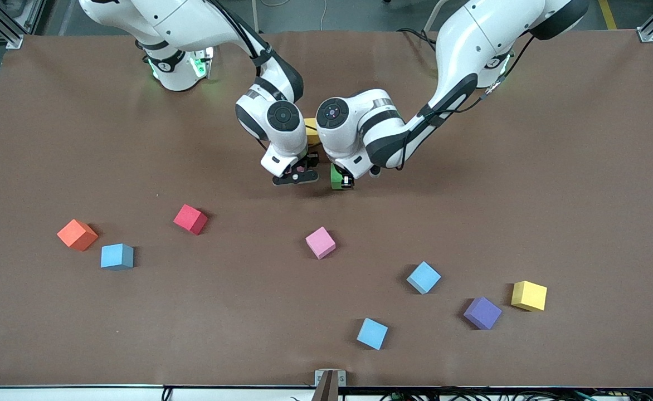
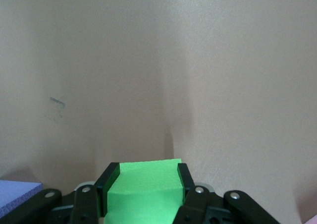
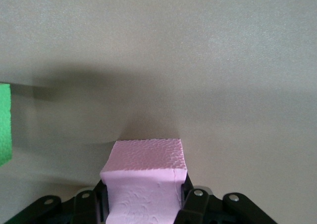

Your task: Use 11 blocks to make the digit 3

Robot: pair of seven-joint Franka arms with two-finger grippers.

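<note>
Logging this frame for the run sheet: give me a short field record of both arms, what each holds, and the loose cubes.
left gripper: shut on green cube, over mid-table
right gripper: shut on pink cube, beside the left gripper
loose cubes: orange, red, pink, purple, yellow, three blue
partly hidden: a yellow cube between the two wrists
figure: no joined shape visible yet

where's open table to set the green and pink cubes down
Bare table runs between the grippers and the loose pink cube, and toward both table ends. It is crowded at the middle: left gripper holds the green cube, right gripper the pink cube, side by side.
</note>
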